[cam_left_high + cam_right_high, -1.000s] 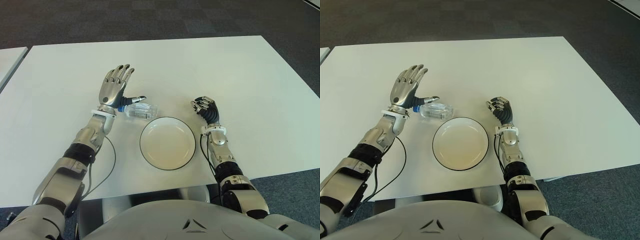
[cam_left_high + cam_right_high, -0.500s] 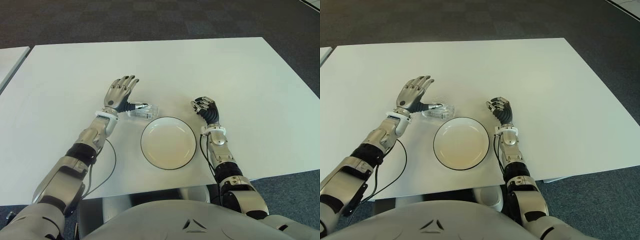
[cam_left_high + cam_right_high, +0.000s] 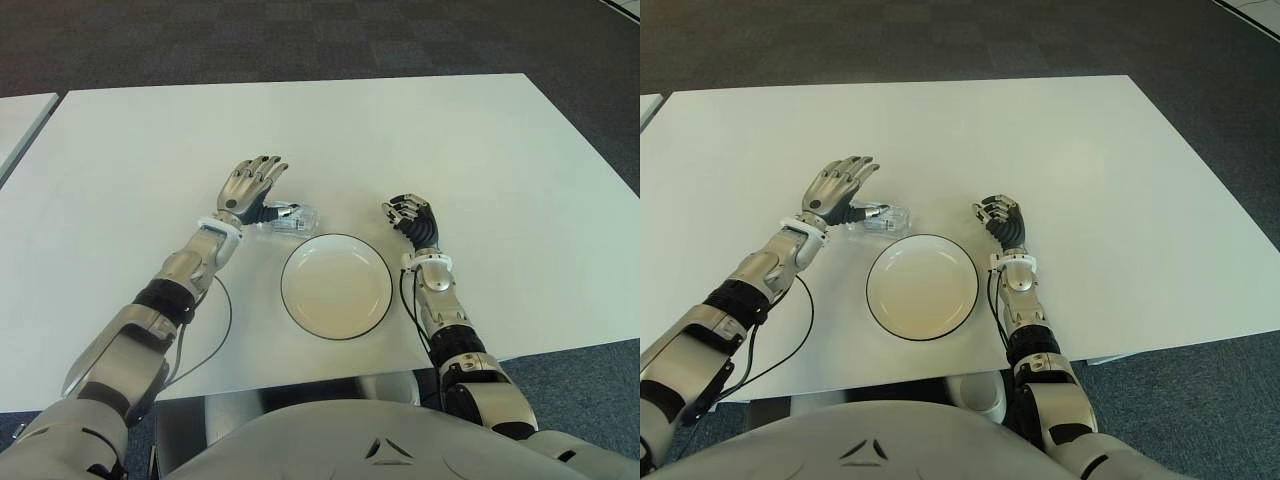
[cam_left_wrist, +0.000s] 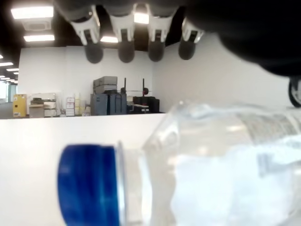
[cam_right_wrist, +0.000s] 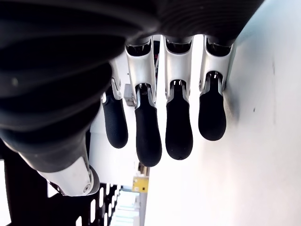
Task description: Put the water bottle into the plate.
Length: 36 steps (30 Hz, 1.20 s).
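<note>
A clear water bottle with a blue cap lies on its side on the white table, just beyond the upper-left rim of the white plate. My left hand hovers low over the cap end of the bottle, fingers stretched out above it and not closed around it. The thumb reaches out above the bottle. My right hand shows to the right of the plate with its fingers curled, holding nothing. The plate has a dark rim and nothing on it.
A black cable loops on the table beside my left forearm. The table's front edge runs close below the plate. A second white table corner shows at the far left, and dark carpet lies beyond.
My left hand has tipped forward and come down from a raised, upright pose until it is spread low over the bottle. The right hand has not moved.
</note>
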Tool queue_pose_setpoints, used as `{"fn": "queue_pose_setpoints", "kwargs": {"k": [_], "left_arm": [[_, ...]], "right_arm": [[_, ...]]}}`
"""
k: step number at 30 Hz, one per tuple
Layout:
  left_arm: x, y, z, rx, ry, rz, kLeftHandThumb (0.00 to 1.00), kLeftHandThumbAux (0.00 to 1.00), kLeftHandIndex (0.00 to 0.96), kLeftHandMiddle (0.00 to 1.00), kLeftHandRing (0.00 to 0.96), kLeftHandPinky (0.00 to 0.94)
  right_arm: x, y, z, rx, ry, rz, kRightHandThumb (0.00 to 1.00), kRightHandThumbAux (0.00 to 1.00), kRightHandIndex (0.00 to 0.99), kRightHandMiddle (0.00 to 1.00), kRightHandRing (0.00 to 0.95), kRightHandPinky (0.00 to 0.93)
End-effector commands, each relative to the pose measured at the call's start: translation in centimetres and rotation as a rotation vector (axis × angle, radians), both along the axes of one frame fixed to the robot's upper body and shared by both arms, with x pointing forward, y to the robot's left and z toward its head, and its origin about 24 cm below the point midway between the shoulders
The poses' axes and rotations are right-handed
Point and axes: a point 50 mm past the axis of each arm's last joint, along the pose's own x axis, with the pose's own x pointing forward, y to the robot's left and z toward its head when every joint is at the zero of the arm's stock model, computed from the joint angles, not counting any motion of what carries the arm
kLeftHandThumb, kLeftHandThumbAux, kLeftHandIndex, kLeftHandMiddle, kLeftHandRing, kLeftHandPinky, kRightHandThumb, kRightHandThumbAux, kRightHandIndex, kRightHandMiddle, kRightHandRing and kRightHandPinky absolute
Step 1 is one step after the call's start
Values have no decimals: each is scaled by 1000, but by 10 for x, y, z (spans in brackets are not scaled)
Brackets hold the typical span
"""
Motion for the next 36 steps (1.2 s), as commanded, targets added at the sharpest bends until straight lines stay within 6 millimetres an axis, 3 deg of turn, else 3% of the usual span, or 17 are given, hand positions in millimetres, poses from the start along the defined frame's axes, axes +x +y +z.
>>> {"fn": "queue_pose_setpoints", "kwargs": {"k": [1,36], "left_arm": [[-4,1,-8,98,85,-6,620,231,0,0,0,0],[-22,0,-31,303,276,8,631,252,0,0,0,0]], "right_arm": [[-4,0,-5,13,27,0,706,730,433,603,628,645],[-6,-1,-4,8,25,-6,707,729,433,598,627,647]]}}
